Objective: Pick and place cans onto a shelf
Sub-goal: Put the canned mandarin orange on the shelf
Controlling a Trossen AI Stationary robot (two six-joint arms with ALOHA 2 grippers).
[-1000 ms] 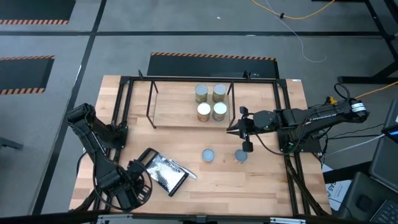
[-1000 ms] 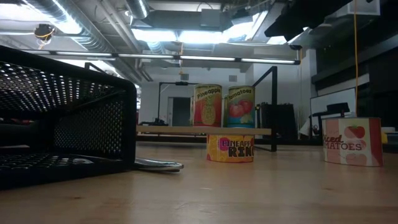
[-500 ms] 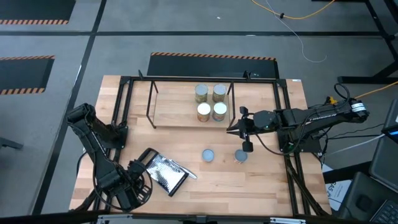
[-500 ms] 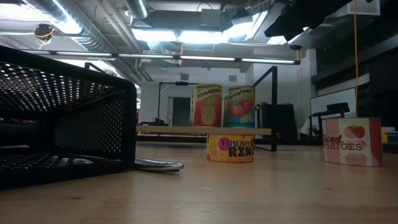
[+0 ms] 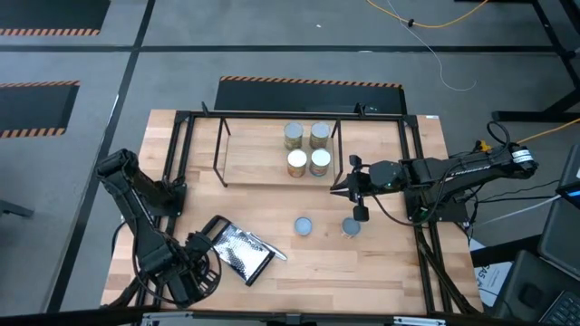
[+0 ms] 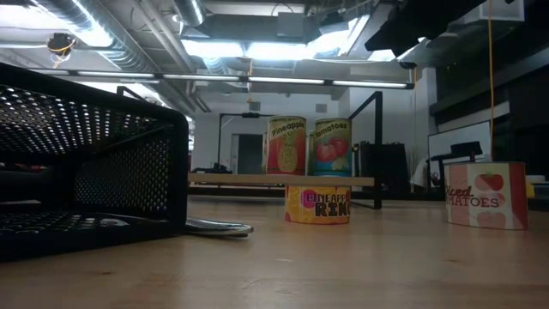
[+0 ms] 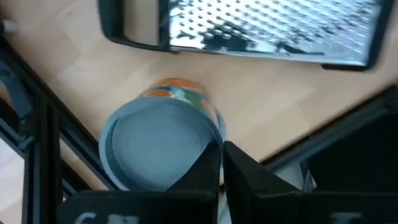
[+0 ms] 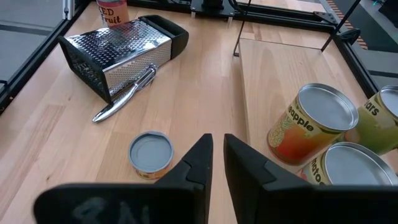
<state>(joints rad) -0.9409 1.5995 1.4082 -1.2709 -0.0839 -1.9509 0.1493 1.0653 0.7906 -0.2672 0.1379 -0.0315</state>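
From above, four cans (image 5: 306, 149) stand on the shelf (image 5: 254, 163) at the table's far middle, two more sit on the bare wooden table (image 5: 381, 263) in front, and the right gripper (image 5: 357, 193), narrowed and empty, hovers between shelf and the right-hand loose can (image 5: 351, 226); a careless descent could knock that can or the shelf rods. The left gripper (image 5: 186, 272) is at the near left by the grater (image 5: 237, 252). Level with the tabletop, a pineapple-ring can (image 6: 317, 206) stands before the shelf, in a workshop with ceiling lights and ducts. The left wrist shows closed fingers (image 7: 208, 171) beside a blue-topped can (image 7: 158, 146), not around it, so they may have missed. The right wrist shows near-closed fingers (image 8: 199, 158) over bare wood.
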